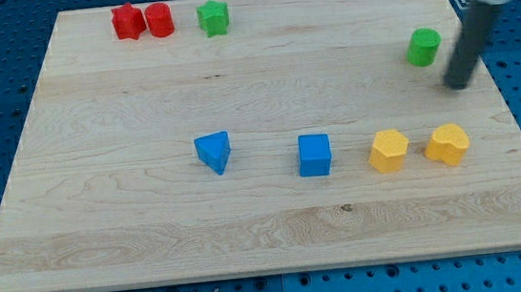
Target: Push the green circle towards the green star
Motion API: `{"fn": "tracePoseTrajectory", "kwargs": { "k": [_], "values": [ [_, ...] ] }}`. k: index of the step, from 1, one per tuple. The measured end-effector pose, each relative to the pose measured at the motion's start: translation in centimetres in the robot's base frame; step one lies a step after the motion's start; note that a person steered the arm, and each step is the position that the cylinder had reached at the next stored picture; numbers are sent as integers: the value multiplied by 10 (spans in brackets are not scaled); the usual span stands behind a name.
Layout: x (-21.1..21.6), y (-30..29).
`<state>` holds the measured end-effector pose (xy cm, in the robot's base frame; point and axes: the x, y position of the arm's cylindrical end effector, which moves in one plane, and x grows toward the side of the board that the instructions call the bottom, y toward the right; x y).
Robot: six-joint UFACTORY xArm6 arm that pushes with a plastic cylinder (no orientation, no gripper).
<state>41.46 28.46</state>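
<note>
The green circle [423,46] is a short green cylinder near the view's right edge of the wooden board [134,225]. The green star [214,17] sits near the view's top, left of centre. My tip [458,84] is the lower end of a dark blurred rod coming down from the top right corner. It stands just right of and below the green circle, a small gap apart from it. The green star lies far to the left of the circle and slightly higher.
A red star [127,22] and a red cylinder [159,20] sit left of the green star. A blue triangle [214,152], a blue cube [315,154], a yellow hexagon [388,150] and a yellow heart-like block [447,144] lie in a row across the middle.
</note>
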Motion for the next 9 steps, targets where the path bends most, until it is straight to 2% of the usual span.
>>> {"fn": "tracePoseTrajectory", "kwargs": {
  "k": [1,2,5,6,7,9],
  "values": [
    [-1,34],
    [-6,15],
    [-53,-98],
    [-61,-117],
    [-29,-108],
    [-39,-99]
  ]
}}
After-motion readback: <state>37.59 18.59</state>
